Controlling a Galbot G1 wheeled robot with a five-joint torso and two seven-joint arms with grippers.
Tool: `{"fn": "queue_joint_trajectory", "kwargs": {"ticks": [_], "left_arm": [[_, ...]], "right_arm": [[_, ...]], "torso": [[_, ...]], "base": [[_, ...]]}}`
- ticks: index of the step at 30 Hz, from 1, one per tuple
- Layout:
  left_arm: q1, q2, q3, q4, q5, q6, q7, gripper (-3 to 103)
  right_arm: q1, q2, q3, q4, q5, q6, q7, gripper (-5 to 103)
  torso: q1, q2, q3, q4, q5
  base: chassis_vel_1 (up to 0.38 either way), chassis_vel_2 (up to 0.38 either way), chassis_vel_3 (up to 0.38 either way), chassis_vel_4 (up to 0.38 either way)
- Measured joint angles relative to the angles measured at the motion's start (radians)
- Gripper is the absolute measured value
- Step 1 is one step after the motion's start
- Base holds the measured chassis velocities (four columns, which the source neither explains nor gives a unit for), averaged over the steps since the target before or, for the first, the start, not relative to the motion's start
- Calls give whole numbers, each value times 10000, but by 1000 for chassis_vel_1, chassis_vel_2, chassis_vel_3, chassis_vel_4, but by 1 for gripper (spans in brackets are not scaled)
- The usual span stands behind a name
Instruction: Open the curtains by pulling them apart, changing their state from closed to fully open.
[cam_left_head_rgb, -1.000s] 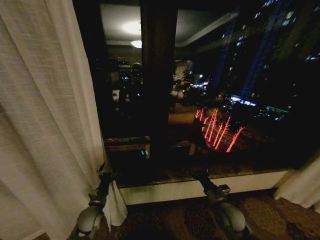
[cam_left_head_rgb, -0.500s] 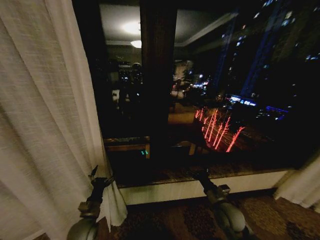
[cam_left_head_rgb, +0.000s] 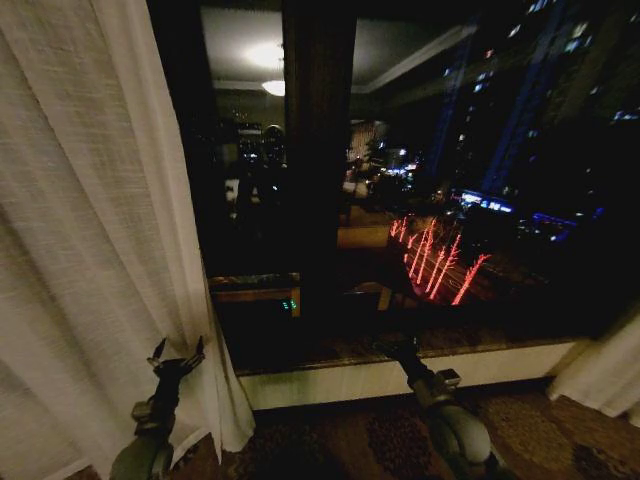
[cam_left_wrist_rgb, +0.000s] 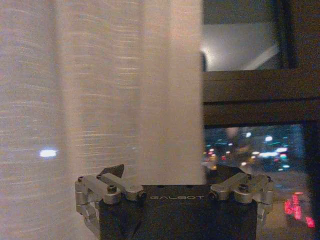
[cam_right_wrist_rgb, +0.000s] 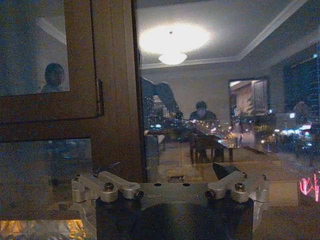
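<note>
Woven sheer curtains (cam_left_head_rgb: 90, 250) pleated | left gripper (cam_left_head_rgb: 177, 353) jaws spread, empty | right gripper (cam_left_head_rgb: 402, 345) unclear

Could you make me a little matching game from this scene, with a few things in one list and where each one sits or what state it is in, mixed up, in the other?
Things
1. sheer cream-white woven curtain panel
2. second cream-white curtain panel
3. left gripper
4. dark wooden window post

Places or states
A. stands upright in the middle of the glass
B. open, fingers spread, in front of the big panel's inner edge
C. pulled aside to the far right, low in the head view
D. hangs down the whole left side of the window

Pairs: 1-D, 2-C, 3-B, 4-A
</note>
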Motion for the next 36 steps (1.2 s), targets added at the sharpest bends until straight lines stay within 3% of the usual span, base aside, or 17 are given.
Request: {"fn": "queue_joint_trajectory", "kwargs": {"ticks": [4,13,19,21,22,26,28,35,36], "left_arm": [[-497,14,228,287,-46,16,119,100],[-2679,410,1012,2193,-259,219,130,100],[-3806,334,1243,3131,-461,680,-210,97],[-3998,296,1250,3339,-646,678,-263,87],[-3998,296,1250,3339,-646,678,-263,87],[-4020,231,1220,3509,-746,502,-291,66],[-3986,230,1201,3508,-761,485,-290,66],[-3653,229,994,3340,-772,418,-290,32],[-3653,229,994,3340,-772,418,-290,32]], "right_arm": [[0,0,1,0,0,0,0,100],[0,-1,1,0,0,1,0,100],[0,-1,0,0,0,0,0,100],[0,0,0,0,0,0,0,100],[0,0,0,0,0,0,0,100],[0,0,0,0,0,0,0,100],[0,0,0,0,0,0,0,100],[0,0,0,0,0,0,0,100],[0,0,0,0,0,0,0,100]], "torso": [[0,0,0,1,2],[1,0,1,-1,3],[1,0,1,-1,3],[1,0,1,0,1],[1,0,1,0,1],[1,0,1,0,1],[0,0,0,0,3],[0,0,0,1,1],[0,0,0,1,1]], "base": [[0,0,0,0],[0,0,0,0],[0,0,0,0],[0,0,0,0],[0,0,0,0],[0,0,0,0],[0,0,0,0],[0,0,0,0],[0,0,0,0]]}}
